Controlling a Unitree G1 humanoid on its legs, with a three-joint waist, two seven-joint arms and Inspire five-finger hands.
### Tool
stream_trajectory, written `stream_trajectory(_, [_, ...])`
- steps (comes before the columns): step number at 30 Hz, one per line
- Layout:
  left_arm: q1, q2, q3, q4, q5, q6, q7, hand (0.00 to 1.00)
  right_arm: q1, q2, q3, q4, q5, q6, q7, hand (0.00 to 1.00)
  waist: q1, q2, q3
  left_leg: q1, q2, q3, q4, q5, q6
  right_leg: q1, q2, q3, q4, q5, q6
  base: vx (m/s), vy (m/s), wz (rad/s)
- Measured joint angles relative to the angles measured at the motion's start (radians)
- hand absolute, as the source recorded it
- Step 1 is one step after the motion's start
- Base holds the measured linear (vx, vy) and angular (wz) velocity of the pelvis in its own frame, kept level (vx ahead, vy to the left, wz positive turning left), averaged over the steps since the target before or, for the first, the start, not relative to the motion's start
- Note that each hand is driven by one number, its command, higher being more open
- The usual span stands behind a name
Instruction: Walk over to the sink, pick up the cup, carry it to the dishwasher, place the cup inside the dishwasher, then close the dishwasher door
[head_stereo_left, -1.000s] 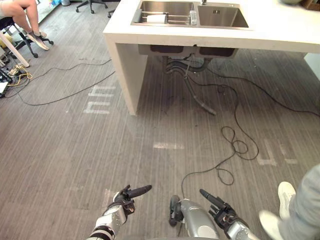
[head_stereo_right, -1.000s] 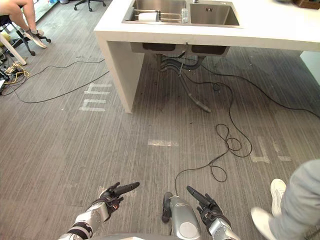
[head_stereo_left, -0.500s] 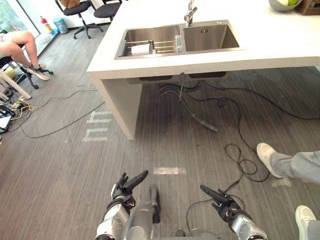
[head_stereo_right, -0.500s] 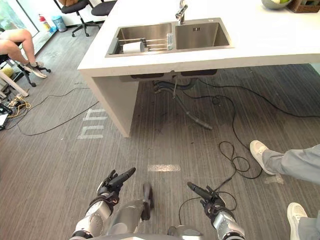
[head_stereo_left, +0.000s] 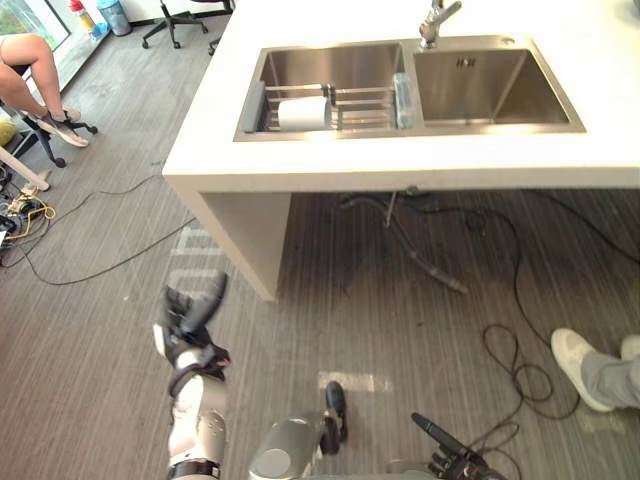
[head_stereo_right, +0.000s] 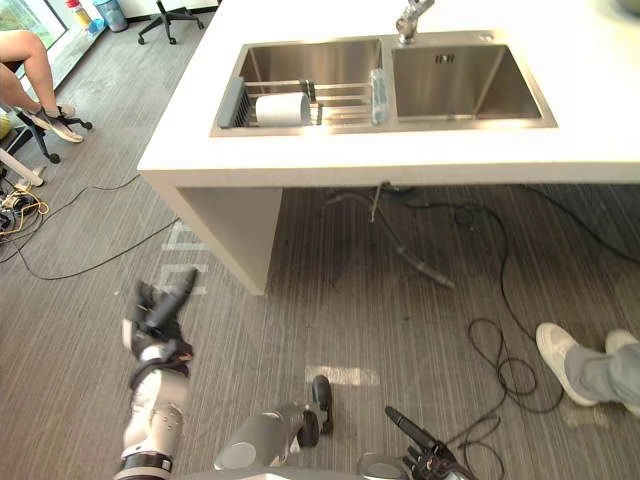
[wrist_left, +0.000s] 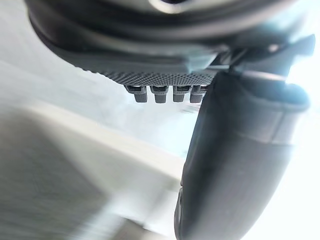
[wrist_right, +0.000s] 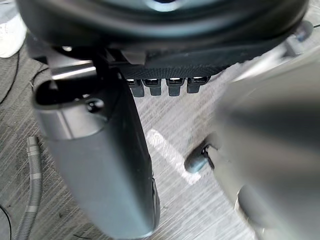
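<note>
A white cup (head_stereo_left: 302, 112) lies on its side on a wire rack in the left basin of the steel sink (head_stereo_left: 405, 130), ahead of me in the white counter (head_stereo_left: 225, 170). A clear bottle lies at the rack's right end, by the faucet (head_stereo_left: 435, 15). My left hand (head_stereo_left: 190, 318) hangs open over the floor, short of the counter's left corner and well below its top. My right hand (head_stereo_left: 446, 458) is open too, low at the view's bottom edge, fingers straight. Neither hand holds anything; their thumbs (wrist_left: 235, 165) (wrist_right: 100, 165) show in the wrist views.
A drain hose (head_stereo_left: 437, 272) and looping cables (head_stereo_left: 520, 335) lie on the floor under and before the counter. A person's shoe (head_stereo_left: 580, 368) is at the right. Another person sits at the far left (head_stereo_left: 40, 70), near an office chair (head_stereo_left: 180, 10).
The camera has moved closer to the sink, which now shows larger. My left hand has swung up and out to the left; my right hand has dropped toward the bottom edge.
</note>
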Motion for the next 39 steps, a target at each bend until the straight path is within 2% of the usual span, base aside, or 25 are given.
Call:
stream_trajectory(1, [-0.004, 0.003, -0.006, -0.048, 0.022, -0.001, 0.007, 1.0, 0.013, 0.016, -0.04, -0.003, 0.017, -0.001, 0.009, 1.0, -0.01, 0.005, -0.003, 0.036, -0.001, -0.021, -0.003, -0.014, 0.001, -0.056, -0.034, -0.029, 0.053, -0.029, -0.057, 0.35, -0.002, 0.57])
stream_trajectory(2, [-0.007, 0.003, -0.019, -0.115, 0.049, -0.007, 0.01, 1.0, 0.03, 0.032, -0.081, -0.029, 0.041, -0.017, 0.026, 1.0, -0.031, 0.005, -0.006, 0.1, 0.002, -0.061, -0.015, -0.04, -0.001, -0.132, -0.07, -0.056, 0.015, -0.08, -0.141, 0.34, -0.026, 0.61])
stream_trajectory(3, [-0.014, 0.003, -0.032, -0.129, 0.059, -0.011, 0.009, 1.0, 0.035, 0.032, -0.081, -0.036, 0.041, -0.023, 0.029, 1.0, -0.035, 0.006, -0.006, 0.122, 0.008, -0.074, -0.017, -0.052, -0.005, -0.155, -0.074, -0.06, -0.039, -0.095, -0.159, 0.39, -0.068, 0.67])
stream_trajectory(4, [-0.024, 0.003, -0.061, -0.152, 0.076, -0.014, 0.011, 1.0, 0.044, 0.035, -0.082, -0.054, 0.041, -0.03, 0.036, 1.0, -0.044, 0.011, -0.013, 0.146, 0.028, -0.102, -0.008, -0.078, -0.015, -0.186, -0.07, -0.069, -0.21, -0.103, -0.172, 0.3, -0.114, 0.47])
stream_trajectory(5, [-0.024, 0.003, -0.071, -0.157, 0.083, -0.018, 0.012, 1.0, 0.046, 0.037, -0.082, -0.056, 0.041, -0.032, 0.036, 1.0, -0.047, 0.013, -0.017, 0.15, 0.036, -0.112, 0.0, -0.088, -0.019, -0.193, -0.067, -0.074, -0.278, -0.103, -0.172, 0.31, -0.14, 0.7])
stream_trajectory(6, [-0.038, 0.008, -0.098, -0.16, 0.116, -0.032, 0.018, 1.0, 0.052, 0.049, -0.101, -0.053, 0.04, -0.034, 0.048, 1.0, -0.053, 0.017, -0.022, 0.159, 0.062, -0.156, 0.039, -0.129, -0.039, -0.2, -0.043, -0.057, -0.507, -0.095, -0.171, 0.35, -0.19, 0.84])
stream_trajectory(8, [-0.051, 0.01, -0.12, -0.16, 0.115, -0.034, 0.03, 1.0, 0.076, 0.07, -0.122, -0.051, 0.042, -0.038, 0.068, 1.0, -0.063, 0.011, -0.03, 0.167, 0.082, -0.221, 0.114, -0.188, -0.071, -0.204, -0.026, -0.012, -0.625, -0.075, -0.167, 0.36, -0.222, 1.0])
stream_trajectory(9, [-0.051, 0.011, -0.121, -0.16, 0.113, -0.036, 0.03, 1.0, 0.095, 0.072, -0.119, -0.049, 0.042, -0.045, 0.081, 1.0, -0.071, -0.003, -0.042, 0.168, 0.083, -0.256, 0.155, -0.227, -0.096, -0.201, -0.029, 0.008, -0.631, -0.035, -0.166, 0.42, -0.314, 0.88])
stream_trajectory(10, [-0.05, 0.011, -0.118, -0.161, 0.111, -0.039, 0.029, 1.0, 0.107, 0.077, -0.117, -0.041, 0.037, -0.048, 0.093, 1.0, -0.059, -0.031, -0.057, 0.181, 0.075, -0.279, 0.177, -0.264, -0.126, -0.188, -0.032, 0.005, -0.632, 0.069, -0.176, 0.43, -0.342, 0.72])
stream_trajectory(11, [-0.05, 0.009, -0.114, -0.162, 0.111, -0.041, 0.029, 1.0, 0.112, 0.082, -0.113, -0.032, 0.035, -0.05, 0.099, 1.0, -0.05, -0.049, -0.067, 0.189, 0.07, -0.284, 0.186, -0.281, -0.141, -0.177, -0.039, -0.012, -0.634, 0.067, -0.178, 0.43, -0.39, 0.25])
stream_trajectory(12, [-0.045, -0.008, -0.113, -0.166, 0.111, -0.043, 0.031, 1.0, 0.105, 0.073, -0.11, -0.02, 0.024, -0.053, 0.109, 1.0, -0.037, -0.027, -0.071, 0.197, 0.102, -0.277, 0.206, -0.311, -0.176, -0.14, -0.025, -0.042, -0.656, 0.006, -0.186, 0.4, -0.379, 0.08])
stream_trajectory(14, [-0.046, -0.016, -0.153, -0.193, 0.112, -0.036, 0.03, 1.0, 0.094, 0.067, -0.112, -0.015, -0.003, -0.054, 0.123, 1.0, -0.038, 0.004, -0.081, 0.204, 0.155, -0.263, 0.184, -0.308, -0.193, -0.1, 0.026, -0.083, -0.722, -0.019, -0.211, 0.36, -0.358, 0.1])
stream_trajectory(18, [-0.066, -0.013, -0.256, -0.203, 0.114, 0.01, 0.01, 1.0, 0.086, 0.075, -0.127, 0.008, -0.016, -0.032, 0.148, 1.0, -0.051, 0.007, -0.083, 0.259, 0.2, -0.248, 0.107, -0.274, -0.209, -0.059, 0.067, -0.104, -0.76, -0.051, -0.237, 0.16, -0.25, 0.03])
stream_trajectory(20, [-0.066, -0.013, -0.291, -0.195, 0.212, 0.031, 0.014, 1.0, 0.083, 0.072, -0.127, 0.013, -0.019, -0.03, 0.158, 1.0, -0.063, 0.011, -0.085, 0.248, 0.213, -0.214, 0.128, -0.279, -0.218, -0.084, 0.072, -0.096, -0.727, -0.099, -0.244, 0.0, -0.173, -0.11])
stream_trajectory(21, [-0.066, -0.013, -0.299, -0.195, 0.242, 0.032, 0.015, 1.0, 0.082, 0.069, -0.124, 0.012, -0.018, -0.03, 0.158, 1.0, -0.066, 0.012, -0.085, 0.231, 0.216, -0.199, 0.163, -0.284, -0.226, -0.087, 0.072, -0.097, -0.724, -0.103, -0.245, -0.03, -0.113, 0.02])
stream_trajectory(23, [-0.066, -0.012, -0.327, -0.197, 0.284, 0.035, 0.013, 1.0, 0.087, 0.049, -0.108, 0.004, -0.011, -0.014, 0.16, 1.0, -0.07, 0.025, -0.072, 0.043, 0.269, -0.117, 0.528, -0.273, -0.238, -0.052, 0.077, -0.113, -0.75, -0.103, -0.258, 0.0, -0.097, 0.2])
stream_trajectory(24, [-0.064, -0.009, -0.329, -0.197, 0.283, 0.036, 0.012, 1.0, 0.089, 0.047, -0.107, 0.003, -0.011, -0.011, 0.161, 1.0, -0.07, 0.029, -0.066, 0.016, 0.285, -0.097, 0.593, -0.28, -0.233, -0.032, 0.077, -0.119, -0.756, -0.102, -0.26, 0.03, -0.057, 0.21])
stream_trajectory(26, [-0.062, 0.024, -0.331, -0.197, 0.283, 0.037, 0.003, 1.0, 0.105, 0.021, -0.101, 0.001, -0.026, 0.001, 0.165, 1.0, -0.067, 0.021, -0.049, -0.019, 0.292, -0.039, 0.484, -0.303, -0.22, 0.047, 0.048, -0.133, -0.788, -0.104, -0.259, 0.04, -0.018, 0.21])
stream_trajectory(27, [-0.062, 0.034, -0.331, -0.198, 0.29, 0.037, -0.004, 1.0, 0.112, 0.015, -0.097, 0.001, -0.032, 0.004, 0.166, 1.0, -0.067, 0.019, -0.047, -0.025, 0.287, -0.028, 0.425, -0.298, -0.221, 0.062, 0.036, -0.134, -0.796, -0.105, -0.257, 0.05, 0.014, 0.25])
stream_trajectory(29, [-0.062, 0.067, -0.333, -0.21, 0.312, 0.036, -0.031, 1.0, 0.127, -0.006, -0.098, 0.006, -0.032, 0.012, 0.18, 1.0, -0.062, 0.011, -0.039, -0.062, 0.272, -0.001, 0.199, -0.211, -0.228, 0.087, -0.023, -0.149, -0.803, -0.11, -0.248, 0.05, 0.061, 0.19])
stream_trajectory(32, [-0.062, 0.073, -0.332, -0.221, 0.309, 0.03, -0.063, 1.0, 0.13, -0.017, -0.121, 0.015, -0.032, 0.02, 0.174, 1.0, -0.047, 0.01, -0.039, -0.08, 0.291, 0.038, 0.186, -0.11, -0.201, 0.1, -0.067, -0.126, -0.799, -0.12, -0.215, 0.12, 0.18, -0.24])
stream_trajectory(33, [-0.062, 0.08, -0.331, -0.228, 0.309, 0.029, -0.081, 1.0, 0.131, -0.019, -0.121, 0.013, -0.031, 0.021, 0.167, 1.0, -0.048, 0.012, -0.04, -0.063, 0.294, 0.033, 0.215, -0.019, -0.176, 0.102, -0.081, -0.1, -0.799, -0.122, -0.183, 0.23, 0.334, -0.56])
stream_trajectory(34, [-0.061, 0.084, -0.332, -0.237, 0.309, 0.029, -0.101, 1.0, 0.128, -0.026, -0.122, 0.012, -0.03, 0.021, 0.162, 1.0, -0.052, 0.03, -0.052, -0.026, 0.293, 0.022, 0.219, 0.144, -0.171, 0.1, -0.076, -0.071, -0.798, -0.132, -0.148, 0.25, 0.342, -0.52])
stream_trajectory(37, [-0.084, 0.12, -0.332, -0.242, 0.31, 0.043, -0.124, 1.0, 0.108, -0.001, -0.131, 0.022, -0.025, 0.018, 0.151, 1.0, -0.084, 0.014, -0.067, -0.004, 0.229, 0.001, 0.114, 0.123, -0.19, 0.074, -0.099, -0.009, -0.843, -0.122, -0.133, 0.18, 0.243, -0.15])
stream_trajectory(39, [-0.086, 0.167, -0.334, -0.239, 0.312, 0.089, -0.136, 1.0, 0.096, -0.007, -0.131, 0.049, 0.007, 0.016, 0.146, 1.0, -0.094, 0.031, -0.077, 0.059, 0.205, -0.011, -0.054, 0.125, -0.193, 0.083, -0.096, -0.002, -0.921, -0.07, -0.093, 0.13, 0.189, 0.0])
